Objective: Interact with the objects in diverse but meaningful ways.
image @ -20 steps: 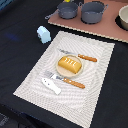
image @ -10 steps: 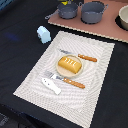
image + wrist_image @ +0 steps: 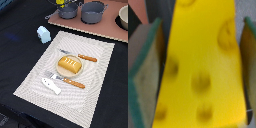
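The placemat (image 3: 70,70) lies skewed on the dark table. At its middle, the bread loaf (image 3: 69,64) runs lengthwise along the mat's short sides. The blue block (image 3: 43,34) stands off one corner. The gripper (image 3: 198,65) clamps the cheese wedge (image 3: 198,60), long axis along the fingers (image 3: 143,75).

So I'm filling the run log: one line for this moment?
hand: shut on cheese wedge | over grey pot | bread loaf on plate, placemat | blue block beside mat

Dark black tabletop (image 3: 17,30) under a striped beige woven placemat (image 3: 95,85), pinkish-brown flat board (image 3: 107,29) along the far edge.
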You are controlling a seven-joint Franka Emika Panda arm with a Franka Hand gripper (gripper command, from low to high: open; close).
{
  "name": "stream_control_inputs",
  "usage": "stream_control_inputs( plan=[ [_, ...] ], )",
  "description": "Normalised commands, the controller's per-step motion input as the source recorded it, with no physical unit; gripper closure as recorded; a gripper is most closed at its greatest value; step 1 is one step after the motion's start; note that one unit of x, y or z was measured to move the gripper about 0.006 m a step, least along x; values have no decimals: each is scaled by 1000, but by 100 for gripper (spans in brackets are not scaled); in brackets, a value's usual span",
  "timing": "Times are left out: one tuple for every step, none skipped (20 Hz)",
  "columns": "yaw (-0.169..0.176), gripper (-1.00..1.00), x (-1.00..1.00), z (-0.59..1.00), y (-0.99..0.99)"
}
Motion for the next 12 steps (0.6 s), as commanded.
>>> stream_control_inputs(
  plan=[
    [-47, -100, 269, 254, 0],
    [-48, -100, 263, 249, 0],
    [-46, -100, 243, 226, 0],
    [-41, -100, 211, 249, 0],
    [-44, -100, 194, 320, 0],
    [-61, -100, 123, 414, 0],
    [-60, -100, 0, 491, -134],
    [-51, -100, -14, 549, -303],
    [-61, -100, -191, 529, -400],
    [-65, -100, -269, 494, -529],
    [-71, -100, -283, 437, -603],
    [-71, -100, -291, 400, -663]
  ],
)
